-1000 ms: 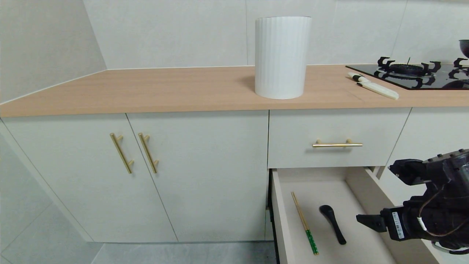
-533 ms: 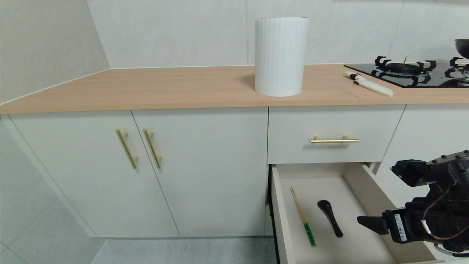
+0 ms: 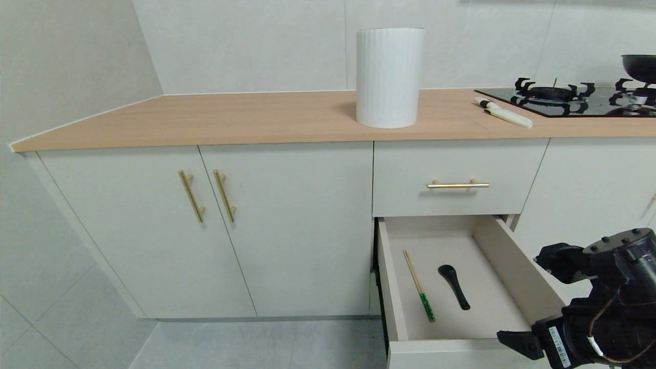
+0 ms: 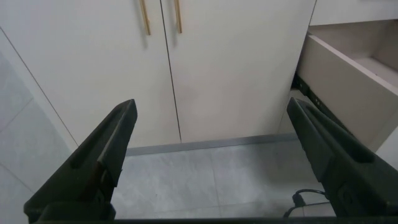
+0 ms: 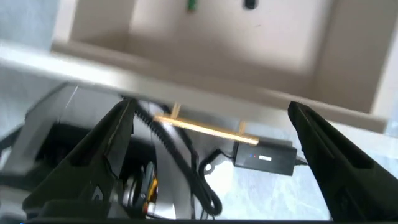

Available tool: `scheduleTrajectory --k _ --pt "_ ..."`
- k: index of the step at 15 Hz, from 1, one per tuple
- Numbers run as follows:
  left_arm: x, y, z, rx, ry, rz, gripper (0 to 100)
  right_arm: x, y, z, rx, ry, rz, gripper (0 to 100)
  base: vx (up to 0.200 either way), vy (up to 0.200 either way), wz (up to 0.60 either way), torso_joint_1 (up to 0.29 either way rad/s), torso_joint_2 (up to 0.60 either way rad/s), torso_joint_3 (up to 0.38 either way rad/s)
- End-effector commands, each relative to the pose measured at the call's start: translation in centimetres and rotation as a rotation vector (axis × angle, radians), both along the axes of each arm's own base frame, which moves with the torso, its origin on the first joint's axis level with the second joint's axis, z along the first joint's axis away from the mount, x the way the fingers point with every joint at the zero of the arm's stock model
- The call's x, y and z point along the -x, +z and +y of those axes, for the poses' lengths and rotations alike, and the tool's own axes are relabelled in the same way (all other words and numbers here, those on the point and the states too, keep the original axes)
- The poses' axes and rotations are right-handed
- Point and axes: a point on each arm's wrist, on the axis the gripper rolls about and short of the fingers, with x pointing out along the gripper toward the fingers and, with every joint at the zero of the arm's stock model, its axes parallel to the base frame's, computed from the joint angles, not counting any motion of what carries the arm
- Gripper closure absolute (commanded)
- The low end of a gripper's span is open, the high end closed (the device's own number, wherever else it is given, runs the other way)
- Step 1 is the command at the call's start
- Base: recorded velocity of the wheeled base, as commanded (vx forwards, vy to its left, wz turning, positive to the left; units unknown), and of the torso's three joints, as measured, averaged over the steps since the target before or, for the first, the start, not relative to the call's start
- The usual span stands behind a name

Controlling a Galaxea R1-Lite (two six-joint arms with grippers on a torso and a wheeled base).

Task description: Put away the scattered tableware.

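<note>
The lower drawer (image 3: 517,266) stands pulled out under the wooden counter. Inside it lie a pair of green-tipped chopsticks (image 3: 419,287) and a black spoon (image 3: 453,292), side by side. On the counter (image 3: 230,118), a cream-handled knife (image 3: 502,114) rests beside the stove. My right gripper (image 3: 535,302) is open by the drawer's front right corner, holding nothing. From the right wrist, that gripper (image 5: 211,109) spans the drawer's gold handle (image 5: 199,127) without touching it. My left gripper (image 4: 210,109) is open and empty, low down, facing the cabinet doors (image 4: 236,56) and the floor.
A tall white ribbed cylinder (image 3: 389,77) stands on the counter above the drawers. A black gas stove (image 3: 569,97) with a pot (image 3: 638,64) is at the far right. The upper drawer (image 3: 456,177) is closed. Grey tiled floor (image 3: 230,343) lies in front of the cabinets.
The whole head view has shifted, so the camera has drawn back and the drawer's front edge now shows. The right gripper now sits by the drawer's front instead of beside its side wall.
</note>
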Motion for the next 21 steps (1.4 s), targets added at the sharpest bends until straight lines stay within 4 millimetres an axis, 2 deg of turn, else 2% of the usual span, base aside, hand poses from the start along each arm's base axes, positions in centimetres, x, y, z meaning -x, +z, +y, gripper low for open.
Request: scheduleTrajectory --k 1,12,18,21 --pt "0.0 0.0 0.0 0.000 0.001 0.000 0 0.3 -0.5 0.6 0.015 0.033 0.025 0 0.000 0.000 0.00 0.000 0.00 0.000" --pt "0.0 0.0 0.0 0.000 0.001 -0.001 0 1.6 -3.3 1.7 0.114 0.126 0.169 0 0.000 0.000 0.00 0.000 0.00 0.000" --pt "0.0 0.0 0.0 0.000 0.001 0.000 0 0.8 -4.4 2.1 0.148 0.101 0.207 0 0.000 0.000 0.00 0.000 0.00 0.000" --pt "0.0 0.0 0.0 0.002 0.001 0.000 0 -0.1 -5.0 2.7 0.158 0.022 0.223 0 0.000 0.000 0.00 0.000 0.00 0.000"
